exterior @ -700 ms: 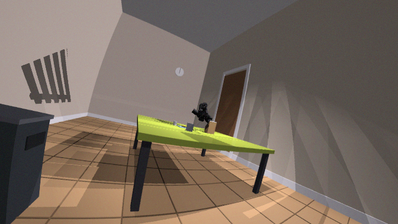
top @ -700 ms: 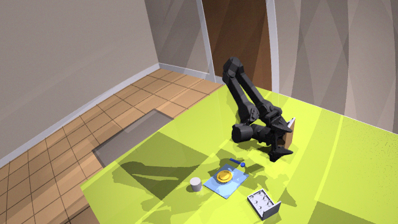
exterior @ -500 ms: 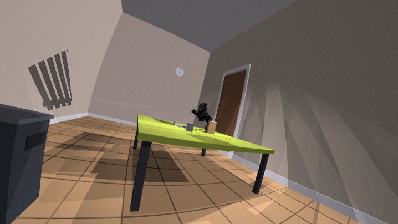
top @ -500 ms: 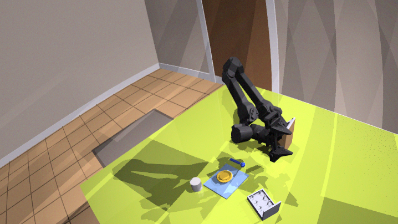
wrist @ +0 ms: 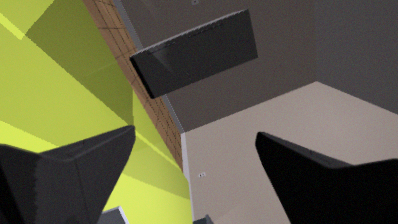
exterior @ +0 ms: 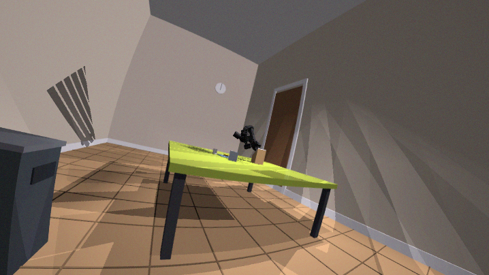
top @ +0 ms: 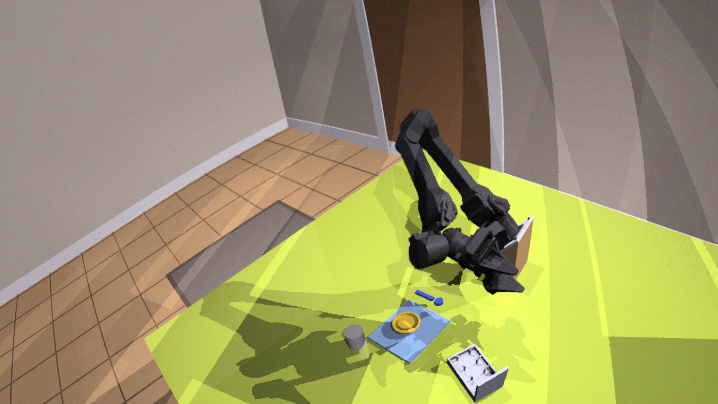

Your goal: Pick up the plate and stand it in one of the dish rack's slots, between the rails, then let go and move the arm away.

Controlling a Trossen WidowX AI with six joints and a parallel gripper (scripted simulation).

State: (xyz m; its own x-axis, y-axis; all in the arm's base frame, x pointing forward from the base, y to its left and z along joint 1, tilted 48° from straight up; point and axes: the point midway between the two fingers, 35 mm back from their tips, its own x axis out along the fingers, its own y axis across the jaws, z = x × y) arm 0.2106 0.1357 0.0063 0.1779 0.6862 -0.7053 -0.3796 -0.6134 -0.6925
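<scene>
Top view: the plate (top: 405,322), yellow-orange and round, lies on a square blue mat (top: 409,354), low and just right of centre in the frame. Its shallow bowl faces up; nothing is seen lying in it. The mat rests on the green table (top: 572,301) (exterior: 253,177). Dish rack (top: 486,372), white and grey, stands toward the lower right of the frame, apart from the mat: a low open-topped tray form with an upright panel at its right end. Small pegs or rails stand inside it; no plate among them. A grey cylindrical cup (top: 354,337) stands near the left corner of the mat; whether it holds anything cannot be told. Blue spoon (top: 425,295) lies just above the mat, its round end to the right.

Black arm (top: 419,130) (exterior: 246,133) bends down from the upper middle of the top frame. Pincer (top: 507,277) (wrist: 197,135) is wide, with nothing between its fingers, and hangs well apart from the plate. Beside it, at right of centre, stands an upright tan block (top: 523,251) (exterior: 259,156); its inside, if any, is not visible. Wrist view: two dark fingertips at lower left and lower right, a gap between.
</scene>
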